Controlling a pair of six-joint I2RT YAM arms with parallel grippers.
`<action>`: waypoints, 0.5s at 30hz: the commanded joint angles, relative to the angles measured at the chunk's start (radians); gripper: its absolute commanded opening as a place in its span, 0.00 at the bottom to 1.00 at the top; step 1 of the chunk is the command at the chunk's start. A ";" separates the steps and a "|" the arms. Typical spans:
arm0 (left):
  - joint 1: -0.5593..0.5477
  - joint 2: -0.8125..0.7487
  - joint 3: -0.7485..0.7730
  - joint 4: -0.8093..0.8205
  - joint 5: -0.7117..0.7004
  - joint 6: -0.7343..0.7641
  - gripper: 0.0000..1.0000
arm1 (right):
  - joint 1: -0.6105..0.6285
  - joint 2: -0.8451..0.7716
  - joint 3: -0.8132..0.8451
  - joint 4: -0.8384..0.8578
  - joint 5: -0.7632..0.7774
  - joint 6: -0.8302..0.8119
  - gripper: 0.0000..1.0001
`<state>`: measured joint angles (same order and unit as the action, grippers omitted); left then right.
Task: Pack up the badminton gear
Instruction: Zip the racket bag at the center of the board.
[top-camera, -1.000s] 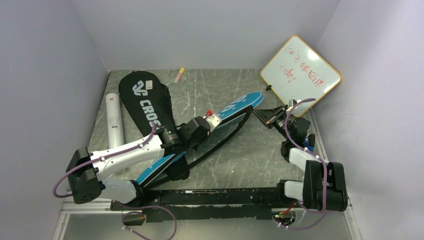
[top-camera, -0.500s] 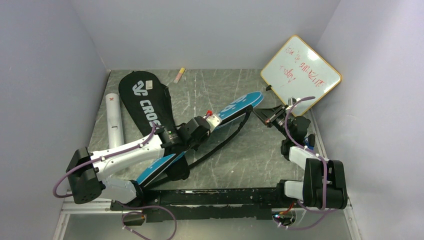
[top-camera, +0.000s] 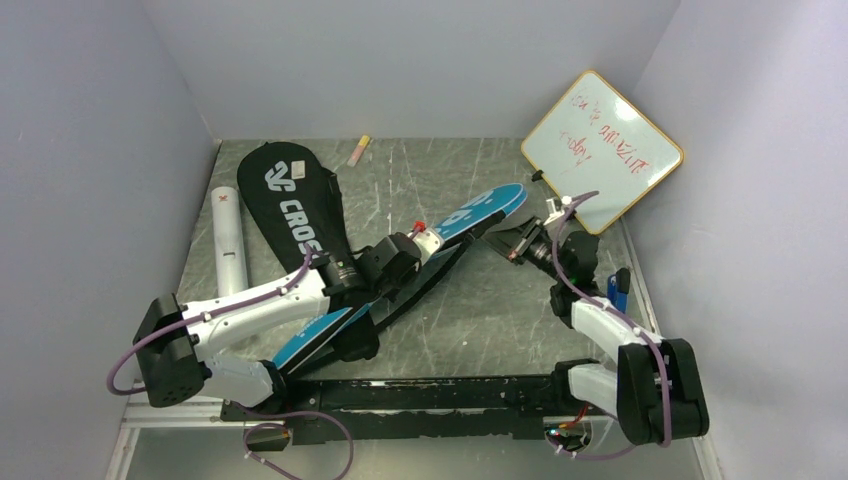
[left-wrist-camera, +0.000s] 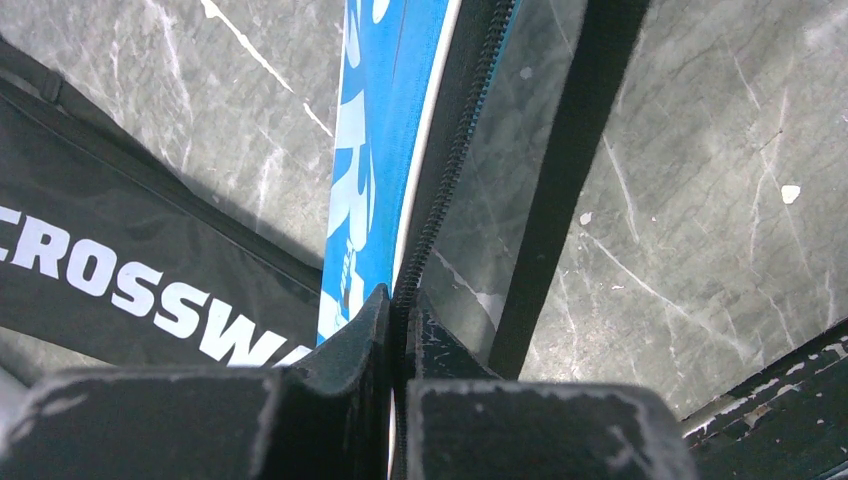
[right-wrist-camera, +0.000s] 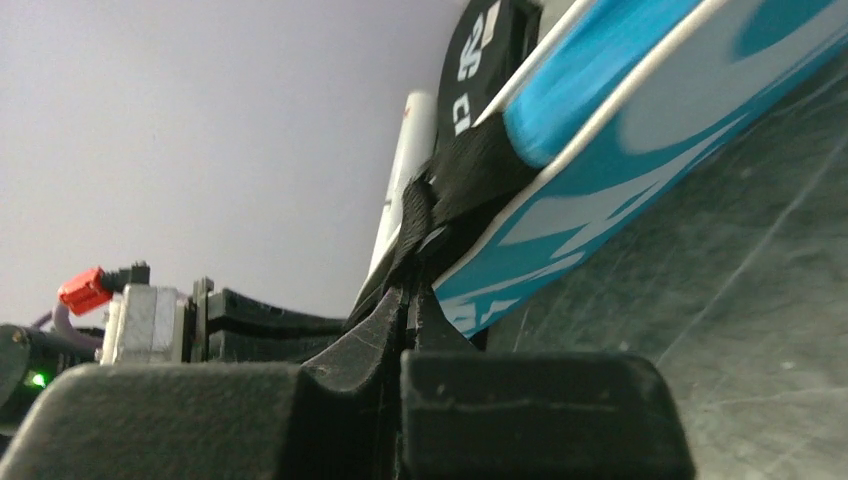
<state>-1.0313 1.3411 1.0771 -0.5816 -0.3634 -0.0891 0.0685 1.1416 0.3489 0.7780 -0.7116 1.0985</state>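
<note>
The blue racket cover (top-camera: 478, 211) lies slantwise across the table, its black strap (top-camera: 420, 290) trailing along its near side. My left gripper (top-camera: 438, 246) is shut on the cover's black zip edge (left-wrist-camera: 440, 180), with the blue cover (left-wrist-camera: 375, 150) to the left of its fingers. My right gripper (top-camera: 503, 245) is shut on the black strap (right-wrist-camera: 470, 170) at the far end of the blue cover (right-wrist-camera: 640, 150). The black "CROSSWAY" cover (top-camera: 295, 205) lies flat at the back left, with the white cardboard tube (top-camera: 230, 235) on its left.
A wood-framed whiteboard (top-camera: 602, 150) with red writing leans in the back right corner. A small pink-yellow marker (top-camera: 358, 150) lies near the back wall. Grey walls close in the table on three sides. A black rail (top-camera: 430, 392) runs along the near edge.
My right gripper has shut on the strap and moved left and toward the near edge. The strap's loop now lies closer along the cover. The left arm has held still.
</note>
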 joint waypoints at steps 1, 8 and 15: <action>0.002 0.010 0.025 0.048 0.005 0.017 0.05 | 0.129 -0.052 0.021 -0.053 0.022 -0.069 0.00; 0.003 0.015 0.026 0.049 0.004 0.016 0.05 | 0.283 -0.121 0.000 -0.133 0.105 -0.116 0.00; 0.008 0.017 0.030 0.050 0.015 0.016 0.05 | 0.409 -0.081 -0.028 -0.085 0.163 -0.116 0.00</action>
<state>-1.0309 1.3525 1.0767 -0.5957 -0.3626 -0.0891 0.3901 1.0447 0.3416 0.6025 -0.5312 0.9859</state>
